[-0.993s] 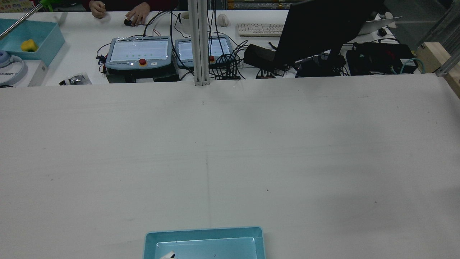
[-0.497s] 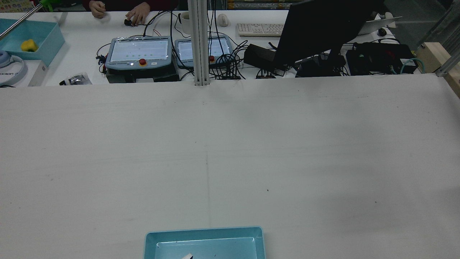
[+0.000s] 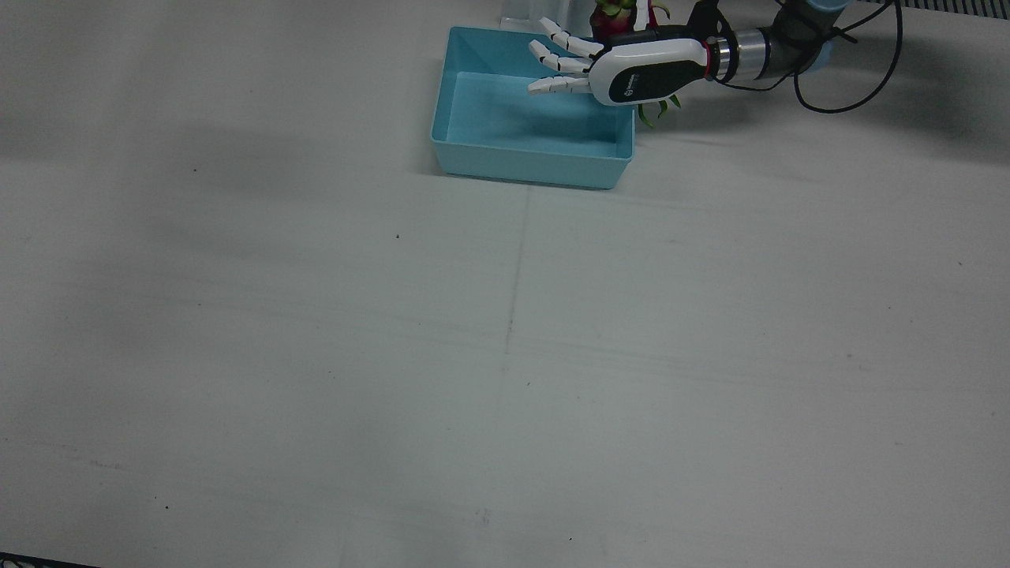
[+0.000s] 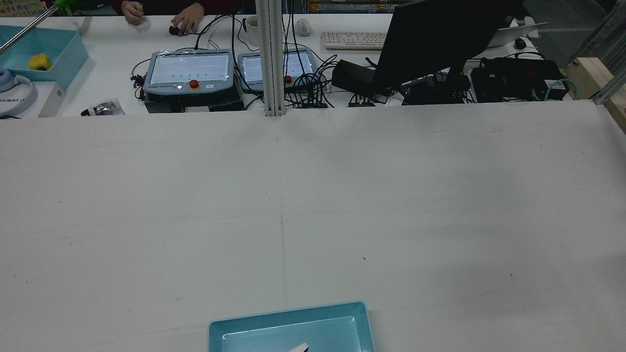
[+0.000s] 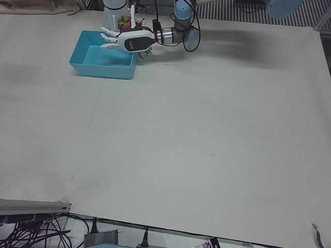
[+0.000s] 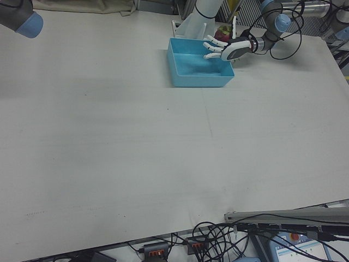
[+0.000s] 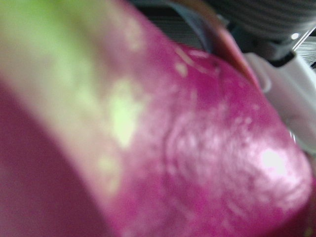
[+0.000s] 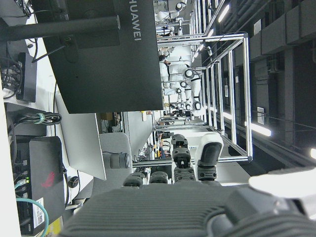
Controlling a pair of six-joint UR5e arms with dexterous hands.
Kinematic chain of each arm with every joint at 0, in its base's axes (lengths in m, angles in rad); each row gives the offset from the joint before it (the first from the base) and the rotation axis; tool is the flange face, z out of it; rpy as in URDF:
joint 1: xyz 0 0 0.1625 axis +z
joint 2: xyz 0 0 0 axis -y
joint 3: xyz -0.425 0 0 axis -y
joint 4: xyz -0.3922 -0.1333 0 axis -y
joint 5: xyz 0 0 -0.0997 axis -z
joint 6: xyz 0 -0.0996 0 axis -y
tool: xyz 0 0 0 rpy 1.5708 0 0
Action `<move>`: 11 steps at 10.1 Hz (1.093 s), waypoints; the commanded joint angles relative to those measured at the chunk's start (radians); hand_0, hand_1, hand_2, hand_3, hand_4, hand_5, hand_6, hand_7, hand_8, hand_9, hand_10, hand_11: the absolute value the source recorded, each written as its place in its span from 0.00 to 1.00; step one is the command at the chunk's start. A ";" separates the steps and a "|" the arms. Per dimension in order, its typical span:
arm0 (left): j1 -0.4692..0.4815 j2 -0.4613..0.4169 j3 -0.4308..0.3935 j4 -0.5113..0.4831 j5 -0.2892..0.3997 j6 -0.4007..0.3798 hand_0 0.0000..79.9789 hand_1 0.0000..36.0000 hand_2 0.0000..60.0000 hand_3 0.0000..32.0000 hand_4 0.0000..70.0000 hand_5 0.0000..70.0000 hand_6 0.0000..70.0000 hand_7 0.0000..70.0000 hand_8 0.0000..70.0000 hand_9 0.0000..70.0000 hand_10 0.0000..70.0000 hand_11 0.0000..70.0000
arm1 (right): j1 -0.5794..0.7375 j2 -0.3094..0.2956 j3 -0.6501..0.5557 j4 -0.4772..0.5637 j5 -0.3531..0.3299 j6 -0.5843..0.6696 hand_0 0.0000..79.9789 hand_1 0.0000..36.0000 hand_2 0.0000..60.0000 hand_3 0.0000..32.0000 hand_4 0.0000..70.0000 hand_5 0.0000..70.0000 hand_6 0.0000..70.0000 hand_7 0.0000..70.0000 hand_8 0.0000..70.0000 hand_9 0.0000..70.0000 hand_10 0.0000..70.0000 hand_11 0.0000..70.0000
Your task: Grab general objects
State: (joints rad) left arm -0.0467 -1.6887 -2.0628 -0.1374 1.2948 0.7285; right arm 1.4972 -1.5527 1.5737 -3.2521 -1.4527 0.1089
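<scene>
A pink dragon fruit point(image 3: 611, 17) with green leaves lies on the table beside the far right corner of the light blue bin point(image 3: 521, 167). My left hand point(image 3: 623, 72) is open, fingers point(image 3: 552, 85) spread flat over the bin's right side. The fruit sits right under its palm and wrist and fills the left hand view point(image 7: 197, 148), blurred. In the rear view only the bin point(image 4: 288, 313) and one white fingertip point(image 4: 298, 347) show at the bottom edge. My right hand point(image 8: 187, 168) shows only in its own view, raised, fingers apart and holding nothing.
The bin holds nothing that I can see. An arm pedestal point(image 6: 202, 16) stands just behind the bin. The right arm's elbow point(image 6: 19, 16) hangs over the far corner. Teach pendants point(image 4: 188, 71), cables and a monitor point(image 4: 440, 39) line the operators' side.
In the rear view the bin has slid a little to the right and turned slightly. The white fingertip over it has moved to the right.
</scene>
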 commanded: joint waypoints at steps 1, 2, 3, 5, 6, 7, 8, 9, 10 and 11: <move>-0.076 -0.049 -0.055 0.245 0.072 -0.064 0.62 0.15 0.00 0.00 0.26 0.21 0.21 0.36 0.05 0.05 0.00 0.00 | 0.000 -0.001 -0.001 0.000 0.000 0.000 0.00 0.00 0.00 0.00 0.00 0.00 0.00 0.00 0.00 0.00 0.00 0.00; -0.094 -0.104 -0.084 0.360 0.114 -0.063 0.64 0.19 0.00 0.00 0.29 0.25 0.23 0.40 0.06 0.06 0.00 0.00 | 0.000 0.000 0.000 0.000 0.000 0.000 0.00 0.00 0.00 0.00 0.00 0.00 0.00 0.00 0.00 0.00 0.00 0.00; -0.114 -0.158 -0.089 0.431 0.138 -0.060 0.67 0.20 0.00 0.00 0.32 0.33 0.30 0.46 0.08 0.07 0.00 0.01 | 0.000 -0.001 0.000 0.000 0.000 0.000 0.00 0.00 0.00 0.00 0.00 0.00 0.00 0.00 0.00 0.00 0.00 0.00; -0.140 -0.178 -0.089 0.481 0.159 -0.060 0.66 0.15 0.00 0.00 0.37 0.44 0.53 0.54 0.18 0.09 0.05 0.08 | 0.000 -0.001 0.000 0.000 0.000 0.000 0.00 0.00 0.00 0.00 0.00 0.00 0.00 0.00 0.00 0.00 0.00 0.00; -0.143 -0.178 -0.091 0.496 0.161 -0.060 0.65 0.12 0.00 0.00 0.35 0.41 0.54 0.53 0.19 0.09 0.06 0.09 | 0.000 0.000 0.000 0.000 0.000 0.000 0.00 0.00 0.00 0.00 0.00 0.00 0.00 0.00 0.00 0.00 0.00 0.00; -0.148 -0.192 -0.099 0.551 0.161 -0.058 0.64 0.09 0.00 0.00 0.32 0.37 0.51 0.51 0.18 0.08 0.06 0.09 | 0.000 0.000 0.000 0.000 0.000 0.000 0.00 0.00 0.00 0.00 0.00 0.00 0.00 0.00 0.00 0.00 0.00 0.00; -0.177 -0.203 -0.108 0.594 0.162 -0.058 0.63 0.09 0.00 0.00 0.31 0.36 0.48 0.49 0.17 0.08 0.05 0.08 | 0.000 -0.001 0.000 0.000 0.000 0.000 0.00 0.00 0.00 0.00 0.00 0.00 0.00 0.00 0.00 0.00 0.00 0.00; -0.218 -0.204 -0.111 0.622 0.176 -0.058 0.63 0.09 0.00 0.00 0.30 0.35 0.47 0.49 0.16 0.08 0.04 0.07 | 0.000 -0.001 0.000 0.000 0.000 0.000 0.00 0.00 0.00 0.00 0.00 0.00 0.00 0.00 0.00 0.00 0.00 0.00; -0.293 -0.206 -0.111 0.659 0.228 -0.058 0.63 0.10 0.00 0.00 0.28 0.35 0.44 0.48 0.15 0.07 0.04 0.06 | 0.000 -0.001 0.000 0.000 0.000 0.000 0.00 0.00 0.00 0.00 0.00 0.00 0.00 0.00 0.00 0.00 0.00 0.00; -0.391 -0.206 -0.102 0.663 0.294 -0.058 0.62 0.09 0.00 0.00 0.26 0.32 0.42 0.47 0.13 0.07 0.03 0.05 | 0.000 0.000 -0.001 0.000 0.000 0.000 0.00 0.00 0.00 0.00 0.00 0.00 0.00 0.00 0.00 0.00 0.00 0.00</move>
State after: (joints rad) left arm -0.2623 -1.8888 -2.1698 0.4682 1.4790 0.6702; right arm 1.4971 -1.5535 1.5739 -3.2520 -1.4527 0.1089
